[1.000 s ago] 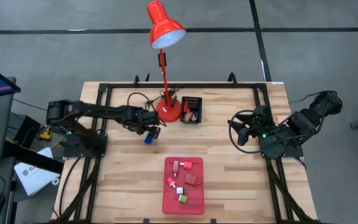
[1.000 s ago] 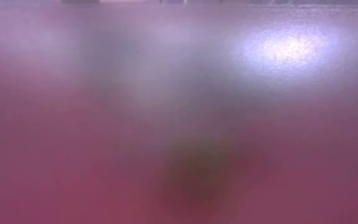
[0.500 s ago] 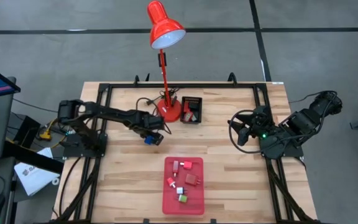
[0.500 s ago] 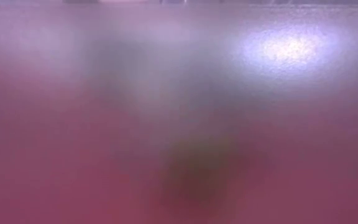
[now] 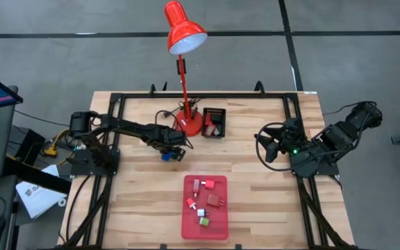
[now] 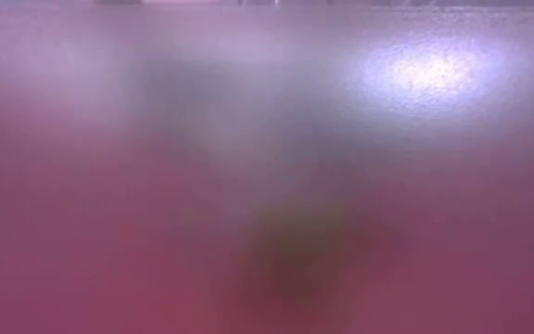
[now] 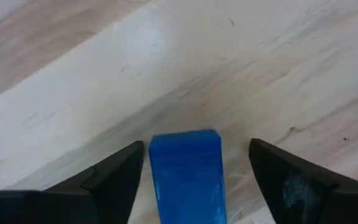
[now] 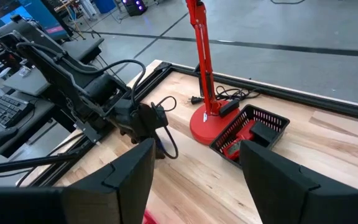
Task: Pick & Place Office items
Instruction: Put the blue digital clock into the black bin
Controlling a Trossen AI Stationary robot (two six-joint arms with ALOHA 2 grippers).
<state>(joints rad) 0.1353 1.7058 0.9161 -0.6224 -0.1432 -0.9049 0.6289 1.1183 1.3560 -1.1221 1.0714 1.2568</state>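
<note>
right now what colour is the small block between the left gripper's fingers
Blue. The block shows best in the left wrist view, between the open left gripper.

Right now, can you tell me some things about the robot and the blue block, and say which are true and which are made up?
1. The left tool has the blue block between its open fingers. True.
2. The blue block lies in the red tray. False: it is on the bare wooden table, beside the lamp base.
3. The right tool waits at the table's right side. True.
4. The black basket sits on the tray. False: it stands next to the lamp base.
</note>
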